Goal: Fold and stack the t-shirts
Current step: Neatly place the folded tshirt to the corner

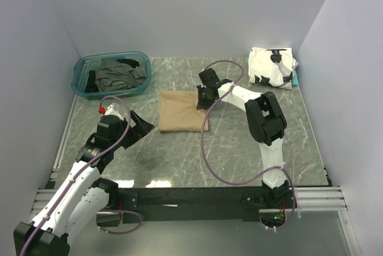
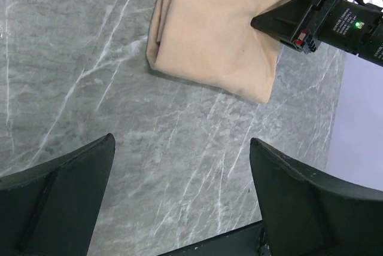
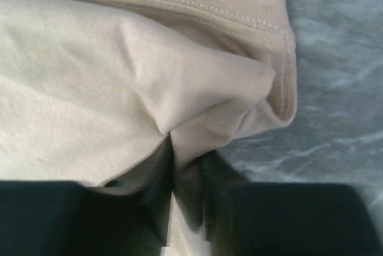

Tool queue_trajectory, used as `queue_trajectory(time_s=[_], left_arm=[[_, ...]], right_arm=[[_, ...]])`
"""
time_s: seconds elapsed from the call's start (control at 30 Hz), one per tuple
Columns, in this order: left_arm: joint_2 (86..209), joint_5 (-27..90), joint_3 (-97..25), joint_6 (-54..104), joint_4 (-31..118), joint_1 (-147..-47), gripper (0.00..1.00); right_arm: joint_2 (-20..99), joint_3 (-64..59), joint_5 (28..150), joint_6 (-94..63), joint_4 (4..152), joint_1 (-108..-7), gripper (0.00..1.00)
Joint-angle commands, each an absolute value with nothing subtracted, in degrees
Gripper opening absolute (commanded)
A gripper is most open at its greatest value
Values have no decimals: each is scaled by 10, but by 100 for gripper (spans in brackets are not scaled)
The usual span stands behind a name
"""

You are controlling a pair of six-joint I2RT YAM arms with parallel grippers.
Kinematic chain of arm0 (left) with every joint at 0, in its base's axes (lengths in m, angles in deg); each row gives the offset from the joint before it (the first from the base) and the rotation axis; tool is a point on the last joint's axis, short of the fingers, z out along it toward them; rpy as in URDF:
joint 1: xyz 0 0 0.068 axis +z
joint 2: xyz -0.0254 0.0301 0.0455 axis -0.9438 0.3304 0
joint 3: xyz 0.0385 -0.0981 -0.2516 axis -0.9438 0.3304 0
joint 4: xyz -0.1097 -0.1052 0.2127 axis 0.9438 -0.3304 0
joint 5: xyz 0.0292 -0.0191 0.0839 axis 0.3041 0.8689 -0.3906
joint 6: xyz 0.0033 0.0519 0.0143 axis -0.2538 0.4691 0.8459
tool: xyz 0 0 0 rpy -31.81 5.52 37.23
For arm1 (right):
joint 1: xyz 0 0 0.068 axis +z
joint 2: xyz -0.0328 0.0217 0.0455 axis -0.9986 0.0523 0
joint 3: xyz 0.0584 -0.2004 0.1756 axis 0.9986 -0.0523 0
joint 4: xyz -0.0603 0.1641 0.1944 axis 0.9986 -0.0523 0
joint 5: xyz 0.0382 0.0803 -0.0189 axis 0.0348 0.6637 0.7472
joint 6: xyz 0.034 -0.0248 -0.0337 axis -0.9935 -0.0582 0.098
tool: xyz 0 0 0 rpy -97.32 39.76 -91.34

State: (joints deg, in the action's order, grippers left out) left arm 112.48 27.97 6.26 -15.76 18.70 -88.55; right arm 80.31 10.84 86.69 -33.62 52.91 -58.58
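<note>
risk: right claw [image 1: 204, 97] grips only a small bunch of the tan t-shirt [image 1: 181, 111], so a pull may slip off or drag the fold open | left claw [image 2: 182, 151]: spread wide, empty, above the bench [image 1: 179, 160] | tan t-shirt: folded, mid-bench | right claw: pinching shirt's right edge | white patched t-shirt [image 1: 270, 67]: far-right corner

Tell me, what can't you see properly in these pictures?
- Top view: dark shirts heaped in the teal bin; their number is unclear.
- Right wrist view: tan shirt covers the tips of the right tool, blurred.
- Left wrist view: top edge cuts the tan shirt.
</note>
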Motion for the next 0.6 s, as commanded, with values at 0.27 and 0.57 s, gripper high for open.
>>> queue_trajectory(time_s=[0.27, 0.57], left_arm=[[1103, 262, 71, -181, 200, -887, 99], [996, 240, 86, -209, 218, -887, 99]], right_arm=[[763, 125, 769, -241, 542, -560, 0], [691, 144, 594, -127, 552, -593, 0]])
